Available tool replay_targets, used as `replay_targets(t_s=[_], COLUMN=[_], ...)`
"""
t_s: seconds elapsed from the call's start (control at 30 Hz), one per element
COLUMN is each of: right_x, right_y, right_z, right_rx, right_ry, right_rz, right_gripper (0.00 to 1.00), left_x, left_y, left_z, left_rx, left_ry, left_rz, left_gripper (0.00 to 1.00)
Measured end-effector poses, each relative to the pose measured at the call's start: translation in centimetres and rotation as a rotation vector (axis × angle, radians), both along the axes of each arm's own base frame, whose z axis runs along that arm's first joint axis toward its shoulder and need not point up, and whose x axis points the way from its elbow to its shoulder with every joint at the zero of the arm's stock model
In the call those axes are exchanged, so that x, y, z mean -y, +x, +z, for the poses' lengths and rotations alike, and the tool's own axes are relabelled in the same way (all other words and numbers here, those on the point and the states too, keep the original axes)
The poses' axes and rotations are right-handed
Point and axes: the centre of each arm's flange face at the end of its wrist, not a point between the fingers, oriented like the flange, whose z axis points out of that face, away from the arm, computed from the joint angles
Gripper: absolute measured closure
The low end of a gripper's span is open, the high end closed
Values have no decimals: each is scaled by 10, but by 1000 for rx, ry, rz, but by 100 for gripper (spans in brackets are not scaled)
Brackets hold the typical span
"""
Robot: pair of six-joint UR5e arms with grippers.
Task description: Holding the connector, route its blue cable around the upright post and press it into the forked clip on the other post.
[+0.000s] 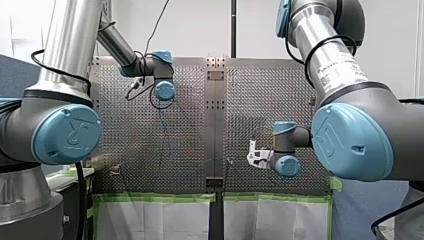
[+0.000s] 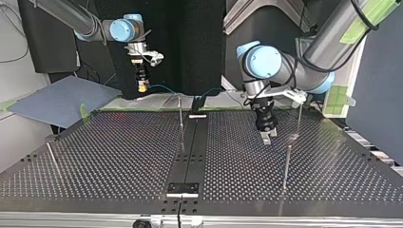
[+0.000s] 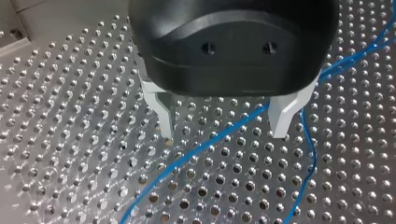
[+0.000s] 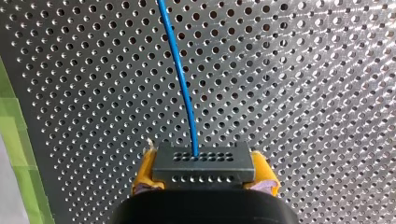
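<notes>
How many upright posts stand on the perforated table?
4 thin metal posts in the top view: back centre, back right, front right, left edge. Others may be hidden.

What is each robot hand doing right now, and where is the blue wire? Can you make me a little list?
right gripper: shut on the connector, with yellow pads at its sides
blue cable: comes out of the connector and runs on over the table
left gripper: open, low over the table, with the cable passing below the gap between its fingers
posts: thin uprights standing on the table
</notes>
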Motion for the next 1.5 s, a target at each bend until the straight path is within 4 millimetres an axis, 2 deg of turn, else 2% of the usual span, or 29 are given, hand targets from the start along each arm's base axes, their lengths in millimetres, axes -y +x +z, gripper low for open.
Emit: replay_targets(t_s=[0.77, 1.07, 1.5], right_x=[0, 0, 2], right_y=[0, 0, 1], right_z=[0, 0, 2], right_rx=[1, 0, 2], right_ry=[-2, -1, -6], right_rz=[0, 0, 0], right_gripper=[100, 100, 100], left_x=[-14, -8, -13], left_y=[20, 20, 25], left_z=[26, 27, 31], left_rx=[18, -3, 6], left_ry=[51, 101, 104], left_rz=[63, 38, 40], left_gripper=[0, 0, 0])
